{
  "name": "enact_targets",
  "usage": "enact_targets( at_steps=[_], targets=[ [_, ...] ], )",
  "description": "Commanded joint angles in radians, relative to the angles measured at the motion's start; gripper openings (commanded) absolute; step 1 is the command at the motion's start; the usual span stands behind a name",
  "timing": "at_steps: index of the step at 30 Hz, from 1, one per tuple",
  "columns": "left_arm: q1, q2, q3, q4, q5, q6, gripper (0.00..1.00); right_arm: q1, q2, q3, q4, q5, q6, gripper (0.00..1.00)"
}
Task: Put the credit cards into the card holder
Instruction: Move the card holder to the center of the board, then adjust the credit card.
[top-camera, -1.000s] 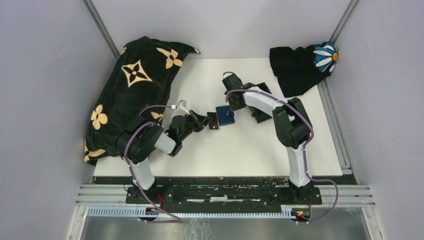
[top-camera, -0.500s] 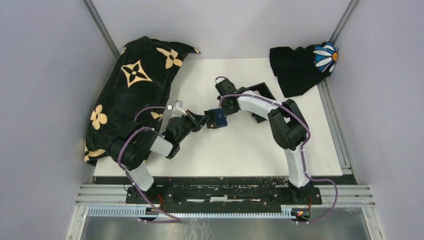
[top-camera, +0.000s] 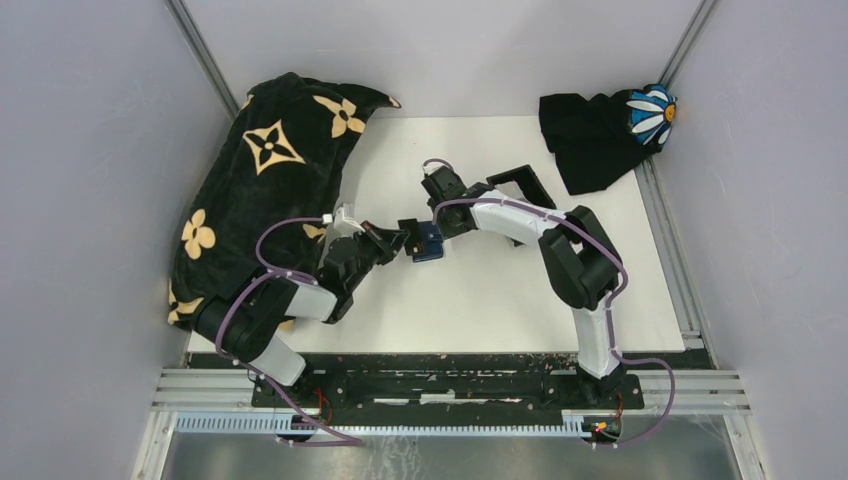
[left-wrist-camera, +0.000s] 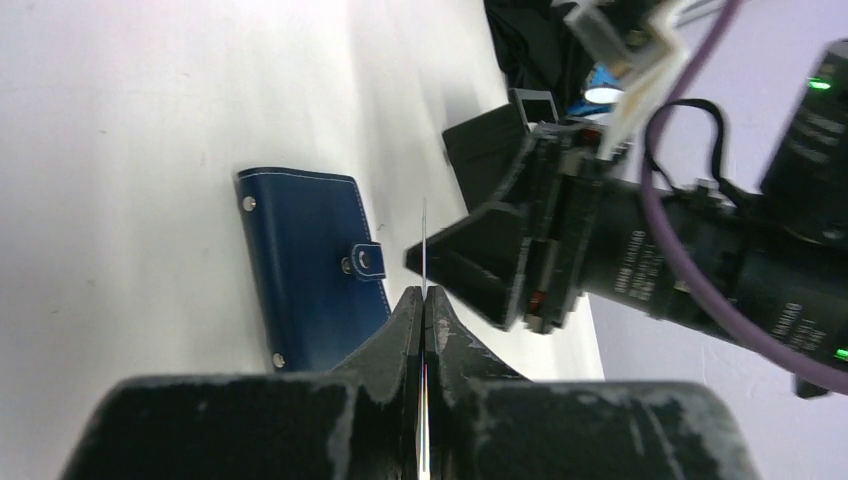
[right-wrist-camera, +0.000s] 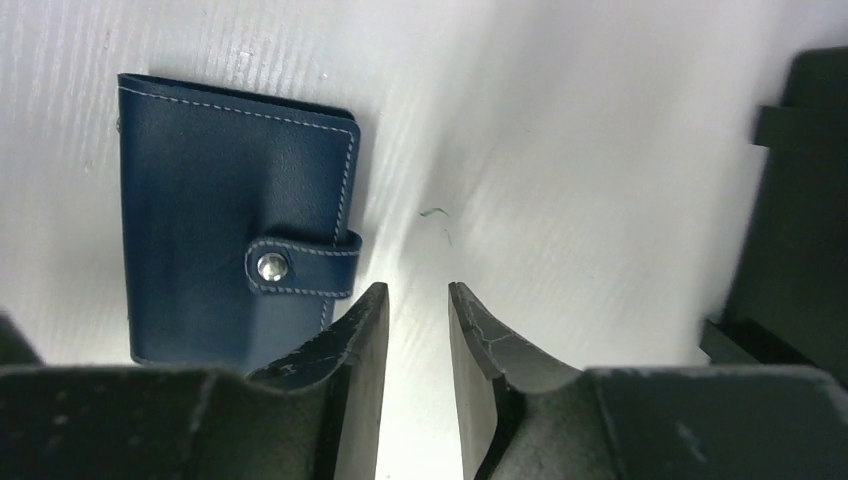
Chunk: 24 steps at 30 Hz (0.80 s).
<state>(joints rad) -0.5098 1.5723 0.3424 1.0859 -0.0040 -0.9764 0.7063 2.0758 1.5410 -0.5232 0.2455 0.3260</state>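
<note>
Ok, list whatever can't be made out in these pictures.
1. The card in the left gripper: the left wrist view shows it edge-on, as a thin line, and the top view shows its black face too small to read.
2. The card holder: snapped shut in both wrist views, so its inside is hidden.
3. The black tray: cut off by the right wrist view's edge. In the top view the right arm covers part of it.
4. Other cards: none visible in any view.

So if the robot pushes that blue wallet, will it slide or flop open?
The blue wallet lies flat on the smooth white table, so a push would probably slide it. Its snap tab looks fastened, so lifting it probably won't open it. It looks soft and stitched, maybe slightly bendy.
</note>
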Motion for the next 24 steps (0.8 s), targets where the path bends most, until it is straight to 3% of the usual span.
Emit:
enact_targets(
  at_steps=[1,9,24],
  targets=[
    [0.005,-0.046,-0.018,-0.026,-0.074,0.053,0.03,0.017,-0.14,-0.023,0.046,0.07,-0.003,0.36],
    [0.005,-0.024,-0.027,0.021,-0.041,0.036,0.03,0.056,-0.23,-0.082,0.088,0.016,0.033,0.42],
    [0.016,-0.001,-0.023,0.123,0.077,-0.032,0.03,-0.043,-0.363,-0.351,0.43,-0.403,0.253,0.45]
  ],
)
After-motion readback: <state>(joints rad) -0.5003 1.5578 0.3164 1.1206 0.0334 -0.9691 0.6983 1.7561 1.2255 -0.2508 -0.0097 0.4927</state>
